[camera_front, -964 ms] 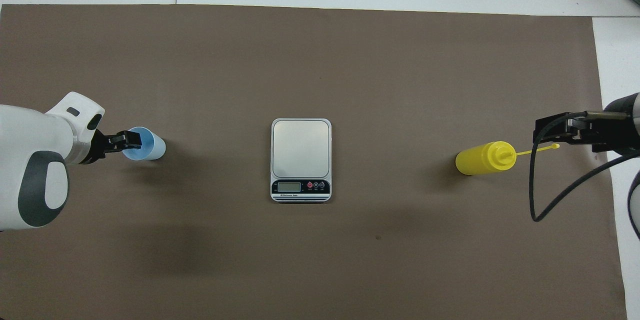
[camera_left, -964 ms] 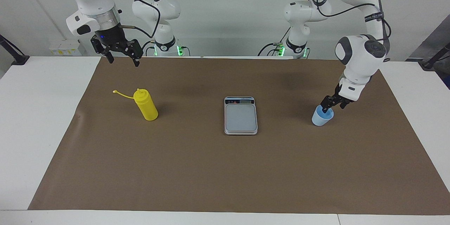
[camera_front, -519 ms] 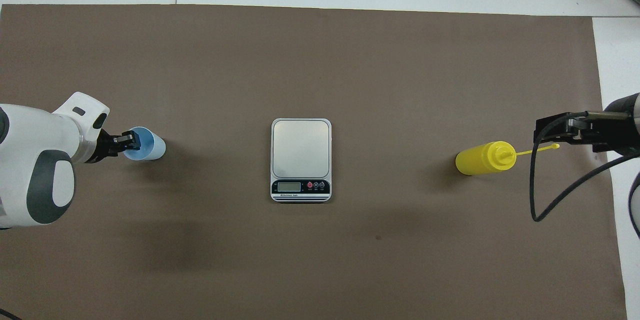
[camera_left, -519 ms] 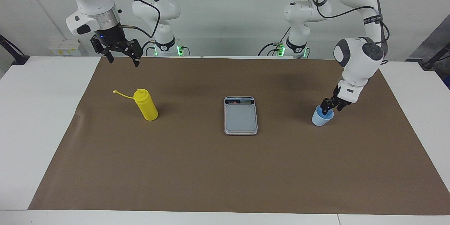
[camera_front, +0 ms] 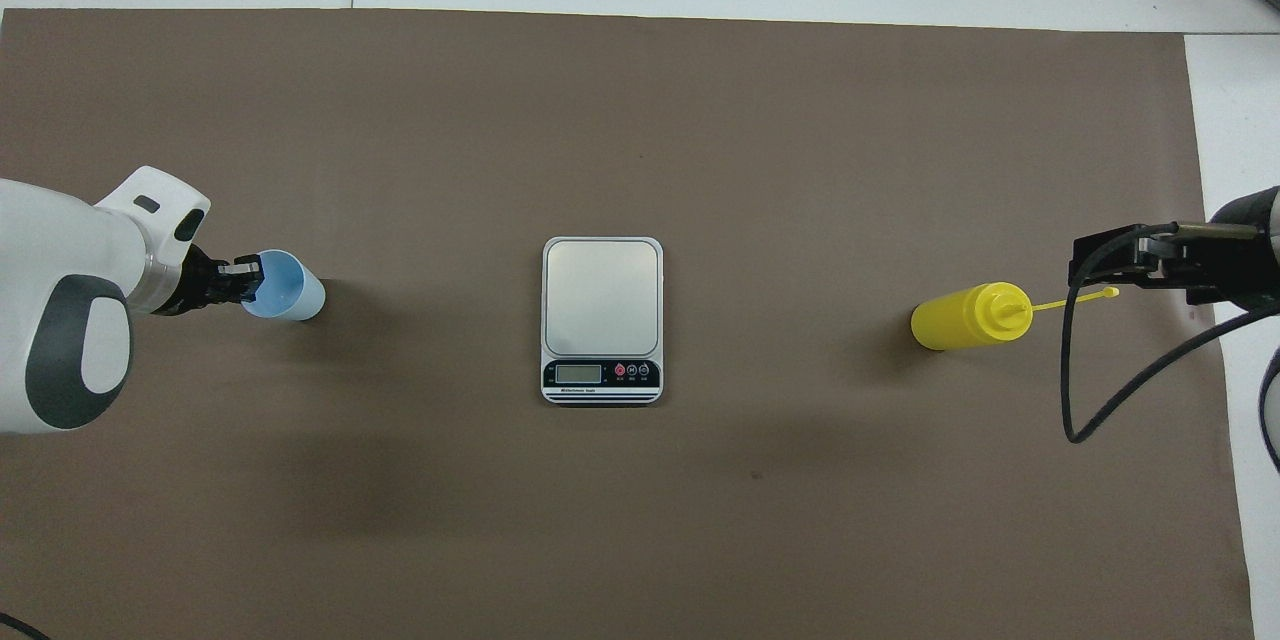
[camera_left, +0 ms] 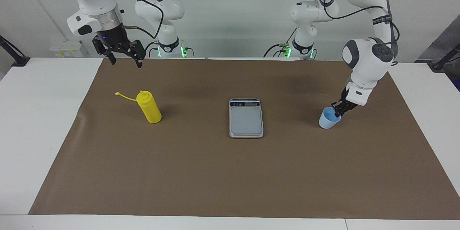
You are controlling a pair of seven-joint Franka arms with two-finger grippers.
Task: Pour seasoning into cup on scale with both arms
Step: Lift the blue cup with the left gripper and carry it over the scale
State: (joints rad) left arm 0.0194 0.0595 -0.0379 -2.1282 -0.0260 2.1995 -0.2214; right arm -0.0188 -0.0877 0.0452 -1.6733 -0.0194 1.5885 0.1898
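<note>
The pale blue cup point(camera_left: 326, 120) stands on the brown mat toward the left arm's end of the table; it also shows in the overhead view point(camera_front: 292, 290). My left gripper point(camera_left: 337, 111) is down at its rim, one finger inside and one outside, shut on the rim point(camera_front: 248, 280). The yellow seasoning bottle point(camera_left: 149, 108) stands upright toward the right arm's end, its cap strap sticking out sideways point(camera_front: 965, 317). My right gripper point(camera_left: 125, 61) hangs open and empty in the air above the mat near the bottle point(camera_front: 1085, 265). The scale point(camera_left: 246, 119) lies bare at the middle point(camera_front: 602, 305).
A brown mat point(camera_left: 215, 176) covers most of the white table. The scale's display strip faces the robots. A black cable point(camera_front: 1070, 390) loops down from the right arm's wrist.
My left gripper's fingers have closed on the cup's rim, and the cup has shifted slightly. The left wrist is still at about the same height. The right arm has not moved.
</note>
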